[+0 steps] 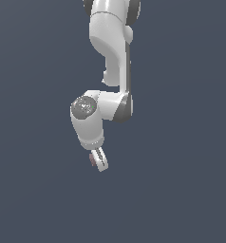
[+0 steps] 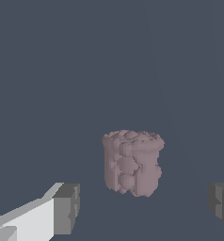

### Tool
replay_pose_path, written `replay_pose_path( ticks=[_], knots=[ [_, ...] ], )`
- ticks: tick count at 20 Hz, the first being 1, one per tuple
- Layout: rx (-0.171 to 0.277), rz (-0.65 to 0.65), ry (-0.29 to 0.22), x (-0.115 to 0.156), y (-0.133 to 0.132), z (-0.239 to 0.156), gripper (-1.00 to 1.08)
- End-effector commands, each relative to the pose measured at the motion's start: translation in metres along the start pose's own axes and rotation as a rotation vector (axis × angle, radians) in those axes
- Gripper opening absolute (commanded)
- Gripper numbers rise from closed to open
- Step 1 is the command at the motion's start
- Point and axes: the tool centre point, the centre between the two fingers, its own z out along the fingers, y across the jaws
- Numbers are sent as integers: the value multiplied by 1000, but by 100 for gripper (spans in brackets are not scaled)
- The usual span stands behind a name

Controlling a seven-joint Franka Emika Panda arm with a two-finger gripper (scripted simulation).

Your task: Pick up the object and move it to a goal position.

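The object [image 2: 132,162] is a lumpy dusky pink-brown blob, roughly cylindrical with a bumpy surface. In the wrist view it sits between my two fingers with a gap on each side, so neither pad touches it. The gripper [image 2: 144,207] is open, its grey pads [image 2: 67,209] spread wide. In the exterior view the object [image 1: 92,159] shows only as a small pinkish patch beside one white finger of the gripper [image 1: 97,162], which points downward and tilts slightly.
The white arm [image 1: 110,57] comes down from the top of the exterior view. A plain dark blue-grey surface [image 1: 181,190] fills both views, and no other object shows on it.
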Motion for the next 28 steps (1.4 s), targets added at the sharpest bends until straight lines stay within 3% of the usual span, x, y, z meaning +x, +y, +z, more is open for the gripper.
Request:
replay_pose_path(
  ticks=[1,10,19,25,26,28],
  knots=[
    [0,29,0,2,-1,2,100],
    [0,45,0,4,-1,7,100],
    [0,50,0,3,1,49,100],
    [0,50,0,4,-1,54,100],
    [0,50,0,4,-1,54,-100],
    [0,50,0,4,-1,54,-100]
  ],
)
